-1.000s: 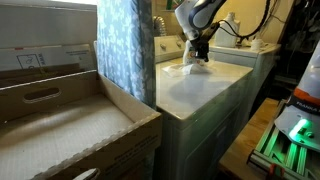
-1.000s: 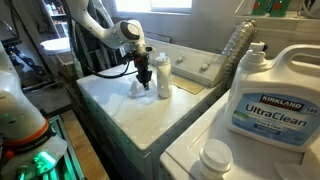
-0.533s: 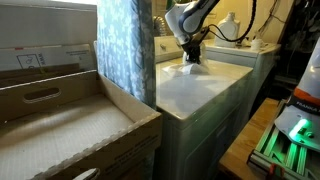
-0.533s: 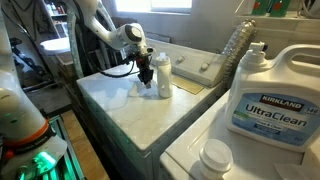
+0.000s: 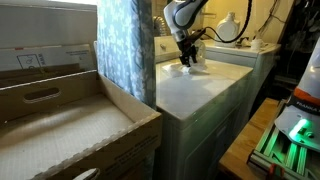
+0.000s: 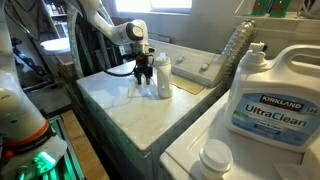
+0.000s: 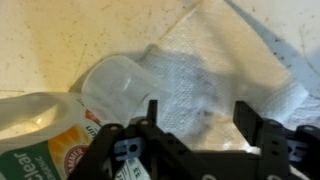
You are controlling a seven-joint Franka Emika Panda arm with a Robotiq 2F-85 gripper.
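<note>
My gripper (image 7: 200,118) stands open, its two black fingers (image 7: 152,116) wide apart above a crumpled white paper towel (image 7: 205,75) that lies on the speckled washer top (image 7: 60,35). Nothing is clamped between the fingers. Right beside the towel stands a small white detergent bottle (image 7: 45,125) with a clear cap (image 7: 112,85). In both exterior views the gripper (image 5: 186,60) (image 6: 146,72) hovers just above the towel (image 5: 192,69) (image 6: 136,90), close to the bottle (image 6: 163,76).
The washer top (image 6: 130,115) drops off at its front edge. A big Kirkland detergent jug (image 6: 272,95) and a white cap (image 6: 213,155) stand on the neighbouring machine. A cardboard box (image 5: 70,120) and a patterned curtain (image 5: 125,45) flank the washer.
The jaws have gone from shut to open, letting go of the paper towel. The gripper has come down slightly and shifted along the washer top.
</note>
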